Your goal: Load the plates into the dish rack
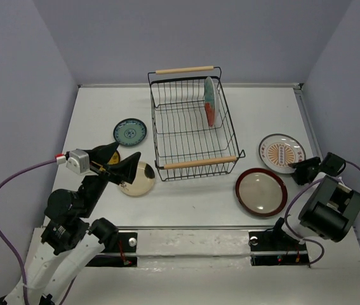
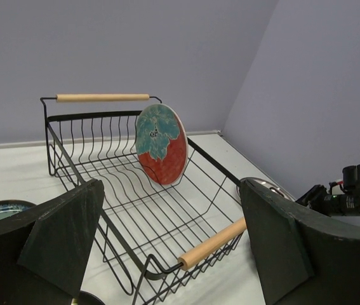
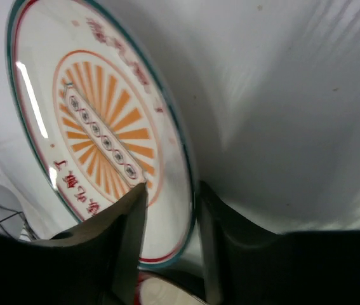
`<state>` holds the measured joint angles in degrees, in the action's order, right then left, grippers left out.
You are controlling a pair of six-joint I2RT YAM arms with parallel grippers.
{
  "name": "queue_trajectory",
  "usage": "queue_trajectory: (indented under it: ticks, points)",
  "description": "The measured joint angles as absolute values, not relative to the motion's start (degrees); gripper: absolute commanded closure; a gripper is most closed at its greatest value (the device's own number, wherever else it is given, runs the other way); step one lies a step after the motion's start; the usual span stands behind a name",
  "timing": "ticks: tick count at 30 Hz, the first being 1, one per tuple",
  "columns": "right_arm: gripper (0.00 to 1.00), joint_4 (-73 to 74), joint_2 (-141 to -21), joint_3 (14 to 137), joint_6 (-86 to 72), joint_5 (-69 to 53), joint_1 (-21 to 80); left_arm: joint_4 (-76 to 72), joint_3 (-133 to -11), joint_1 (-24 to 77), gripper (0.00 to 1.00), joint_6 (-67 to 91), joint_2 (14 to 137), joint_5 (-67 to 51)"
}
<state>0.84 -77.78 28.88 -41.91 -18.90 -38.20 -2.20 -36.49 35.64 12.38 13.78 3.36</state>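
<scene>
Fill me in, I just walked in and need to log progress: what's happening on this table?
Two arms are loading plates into the dish rack. The red floral plate stands on edge inside. The right gripper straddles the rim of the sunburst plate; whether it grips is unclear. The left gripper hovers open by the cream plate. The teal plate and the red-rimmed plate lie outside.

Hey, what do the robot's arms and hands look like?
The left arm has black joints and white links; the right arm looks black and white too. Both trail purple cables. The left hand and the right hand each have two broad dark fingers.
</scene>
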Motion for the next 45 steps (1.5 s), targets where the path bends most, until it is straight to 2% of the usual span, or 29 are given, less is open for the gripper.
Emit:
queue_trajectory:
  ticks: [1, 2, 5, 9, 15, 17, 20, 25, 31, 34, 38, 40, 45]
  points:
    - [0.89, -0.08, -78.52, 28.88, -42.30, -19.38, -38.26, -2.20, -36.49, 35.64, 0.01, 12.36, 13.80, 3.40]
    - [0.93, -1.10, -79.15, 28.86, -42.54, -19.97, -38.28, -2.20, -36.49, 35.64, 0.01, 12.38, 13.80, 3.49]
    - [0.93, -4.19, -80.49, 28.56, -45.28, -21.52, -38.79, -2.20, -36.49, 35.64, 0.01, 12.43, 14.06, 3.62]
    - [0.93, -4.91, -75.48, 28.10, -46.78, -21.15, -38.41, -2.13, -36.49, 35.64, 0.01, 12.53, 15.27, 3.73]
    - [0.93, 0.64, -56.34, 28.05, -47.51, -16.58, -38.41, -1.72, -36.49, 35.64, 0.01, 12.71, 16.80, 4.54]
    - [0.93, 3.07, -48.03, 30.68, -47.33, -15.31, -37.76, -1.48, -36.49, 35.64, 0.01, 12.78, 17.06, 4.78]
    - [0.93, 5.63, -43.00, 37.39, -46.85, -14.61, -35.75, -1.43, -36.49, 35.64, 0.01, 12.86, 17.54, 4.84]
    - [0.93, 5.80, -41.52, 46.19, -47.53, -15.84, -28.42, -1.45, -36.49, 35.59, 0.01, 13.47, 19.90, 4.64]
    - [0.93, 5.82, -49.63, 59.92, -47.27, -19.31, -9.78, -2.50, -36.49, 33.63, 0.01, 15.75, 24.67, 1.52]
    - [0.93, 7.62, -56.80, 68.97, -43.44, -16.53, 2.35, -2.76, -36.49, 30.79, 0.01, 16.80, 26.68, -0.67]
    - [0.93, 14.39, -67.44, 83.35, -37.19, -8.78, 16.75, -2.74, -36.49, 28.34, 0.01, 16.97, 26.87, -0.05]
    - [0.93, 20.25, -75.77, 94.59, -33.41, 0.36, 24.56, -2.59, -36.49, 28.03, 0.01, 16.58, 26.52, 1.50]
    - [0.93, 28.75, -92.82, 112.33, -28.10, 19.53, 34.89, -2.11, -36.49, 27.99, 0.01, 15.55, 25.63, 5.10]
